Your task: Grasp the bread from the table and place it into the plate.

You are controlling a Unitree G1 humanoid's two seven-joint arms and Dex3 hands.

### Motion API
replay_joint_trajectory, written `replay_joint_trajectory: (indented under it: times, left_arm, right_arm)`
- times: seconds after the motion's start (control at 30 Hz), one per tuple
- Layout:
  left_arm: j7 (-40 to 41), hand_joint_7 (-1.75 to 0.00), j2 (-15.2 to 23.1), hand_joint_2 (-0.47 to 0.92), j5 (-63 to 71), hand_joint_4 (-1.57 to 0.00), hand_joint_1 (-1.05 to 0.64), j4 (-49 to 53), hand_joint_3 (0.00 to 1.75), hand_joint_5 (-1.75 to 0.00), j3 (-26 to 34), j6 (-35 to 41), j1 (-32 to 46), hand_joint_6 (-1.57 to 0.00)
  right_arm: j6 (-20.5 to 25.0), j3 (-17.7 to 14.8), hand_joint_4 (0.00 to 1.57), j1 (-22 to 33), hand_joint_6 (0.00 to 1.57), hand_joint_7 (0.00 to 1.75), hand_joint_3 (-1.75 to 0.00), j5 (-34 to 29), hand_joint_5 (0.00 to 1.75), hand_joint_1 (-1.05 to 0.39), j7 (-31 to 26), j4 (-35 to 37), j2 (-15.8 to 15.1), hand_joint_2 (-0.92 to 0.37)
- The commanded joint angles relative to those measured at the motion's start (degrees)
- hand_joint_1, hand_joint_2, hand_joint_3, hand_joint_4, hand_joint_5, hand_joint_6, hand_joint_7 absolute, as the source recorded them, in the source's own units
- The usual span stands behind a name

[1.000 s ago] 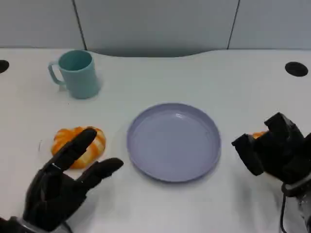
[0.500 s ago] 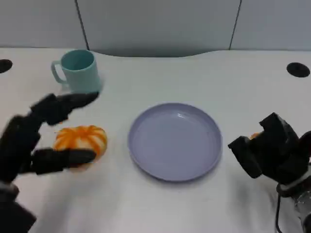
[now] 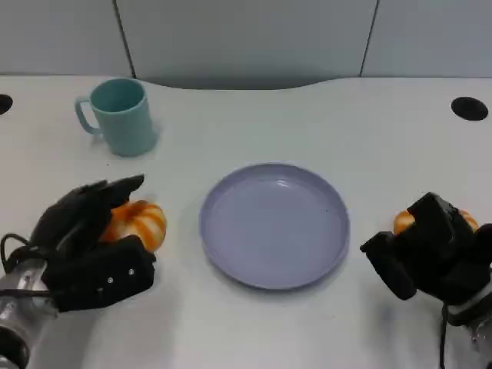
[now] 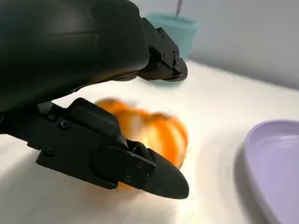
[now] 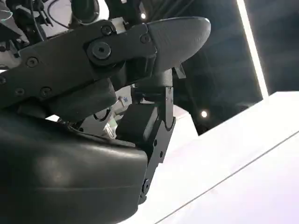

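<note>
An orange, ribbed bread (image 3: 141,221) lies on the white table left of the lavender plate (image 3: 231,231). My left hand (image 3: 86,244) is cupped around the bread from its near left side, with fingers over its top and the thumb in front. The left wrist view shows the blurred bread (image 4: 156,130) between the upper fingers (image 4: 163,58) and the thumb, with gaps on both sides. My right hand (image 3: 430,247) hovers right of the plate with its fingers curled in. An orange thing (image 3: 404,221) peeks out from behind it.
A teal mug (image 3: 123,115) stands at the back left, beyond the bread. Dark round holes (image 3: 470,108) sit in the table at the far right and far left. The table's back edge meets a grey wall.
My left hand has come down from its raised, spread pose and now cups the bread. The right hand has shifted slightly, so more of the orange thing behind it shows.
</note>
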Motion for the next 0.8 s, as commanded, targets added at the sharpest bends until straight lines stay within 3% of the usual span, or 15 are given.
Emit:
replay_joint_trajectory:
  times: [0.03,0.07,0.13,0.17,0.2,0.27,0.57,0.7,0.8]
  left_arm:
    - [-4.29,-0.03,-0.06,0.81,-4.72,-0.33,-0.77,2.92,0.00,-0.16,-1.20,2.96,-1.16,-0.38]
    - [-4.83,-0.03,-0.08,0.79,-5.52,-0.45,-0.67,3.09,0.00,-0.16,-1.55,3.55,-1.17,-0.47]
    - [-5.04,-0.02,-0.17,0.78,-7.14,-0.53,-0.61,3.24,0.00,-0.14,-1.92,4.26,-1.00,-0.52]
    - [-4.26,-0.09,-0.28,0.82,-8.05,-0.81,-0.35,3.24,0.01,-0.21,-1.86,4.27,-0.72,-0.80]
    - [-3.67,-0.11,-0.35,0.84,-8.76,-0.94,-0.25,3.24,0.01,-0.22,-1.91,4.27,-0.52,-0.93]
    - [-2.07,-0.12,-0.49,0.87,-10.45,-1.07,-0.18,3.12,0.01,-0.22,-1.63,3.67,-0.29,-1.06]
    - [4.10,-0.07,-0.80,0.85,-16.02,-1.13,-0.11,1.07,0.00,-0.17,-0.16,-2.56,-4.66,-1.10]
    - [4.67,-0.06,-1.80,0.85,-19.16,-1.16,-0.11,0.10,0.00,-0.16,1.25,-6.50,-7.79,-1.12]
    - [3.87,-0.05,-3.20,0.86,-20.96,-1.19,-0.15,-1.17,0.01,-0.14,1.67,-9.12,-9.76,-1.14]
  right_arm:
    - [1.90,0.37,1.11,1.95,1.10,0.91,-0.15,2.06,1.55,-0.59,-0.37,-3.44,0.17,-0.92]
    - [2.57,0.49,1.11,2.18,1.11,0.87,-0.14,2.32,1.56,-0.59,-0.68,-3.94,0.18,-0.92]
    - [2.29,0.48,1.11,2.44,1.12,0.85,-0.14,2.58,1.56,-0.59,-0.87,-4.36,0.37,-0.92]
    - [0.32,0.03,1.11,2.43,1.12,0.83,-0.17,2.78,1.53,-0.59,-0.74,-4.17,0.91,-0.92]
    - [-1.19,-0.29,1.11,2.41,1.13,0.82,-0.19,2.93,1.52,-0.58,-0.64,-3.99,1.31,-0.92]
    - [0.55,0.55,1.11,1.80,1.13,0.82,-0.19,2.43,1.51,-0.59,-0.77,-3.34,0.50,-0.92]
    - [2.55,1.97,1.13,-0.90,1.15,0.82,-0.13,1.72,1.51,-0.59,-3.10,-1.77,-0.86,-0.92]
    - [-0.61,2.19,1.11,-1.52,1.16,0.88,-0.15,1.42,1.56,-0.58,-2.79,-1.42,-0.38,-0.92]
    - [0.09,2.51,1.11,-2.16,1.15,0.92,-0.13,1.34,1.56,-0.57,-2.94,-0.48,-0.33,-0.92]
